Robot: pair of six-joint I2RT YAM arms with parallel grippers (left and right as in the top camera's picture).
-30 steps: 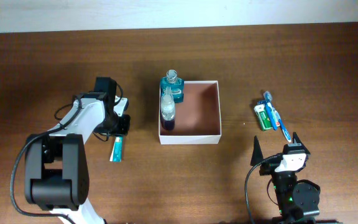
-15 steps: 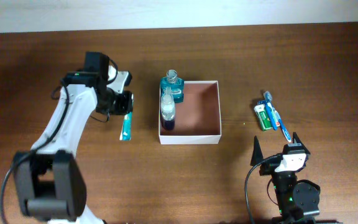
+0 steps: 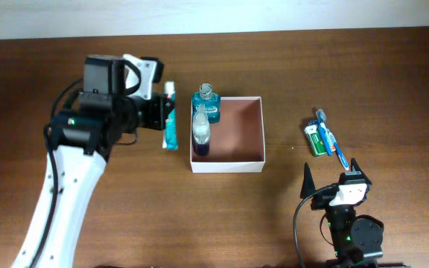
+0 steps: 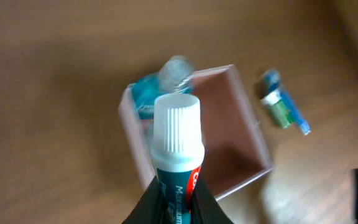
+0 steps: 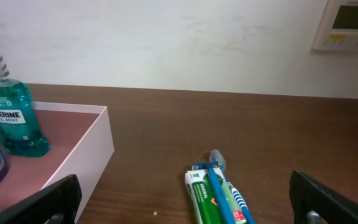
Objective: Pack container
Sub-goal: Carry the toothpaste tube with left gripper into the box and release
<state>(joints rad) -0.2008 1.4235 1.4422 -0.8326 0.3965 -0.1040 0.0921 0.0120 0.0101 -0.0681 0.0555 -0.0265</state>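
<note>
Upper left of centre in the overhead view, the left claw point(image 3: 162, 115) is clamped on a teal toothpaste tube point(image 3: 170, 125) with a white ribbed cap, just left of the square, shallow, white-walled container point(image 3: 228, 166) with a reddish-brown inside. That container sits mid-frame on the brown wooden surface point(image 3: 274, 223), with a teal mouthwash bottle point(image 3: 207, 106) and a clear bottle point(image 3: 200, 132) along its left wall. Lower right, the right claw point(image 3: 331, 170) stands spread wide, gripping nothing.

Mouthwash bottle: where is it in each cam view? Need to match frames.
Overhead: mouthwash bottle top centre, in the container's top-left corner.
Left wrist: bottle blurred, upper centre, beyond the toothpaste cap.
Right wrist: bottle at far left edge.
Shared landmark: the container, in all three.
</note>
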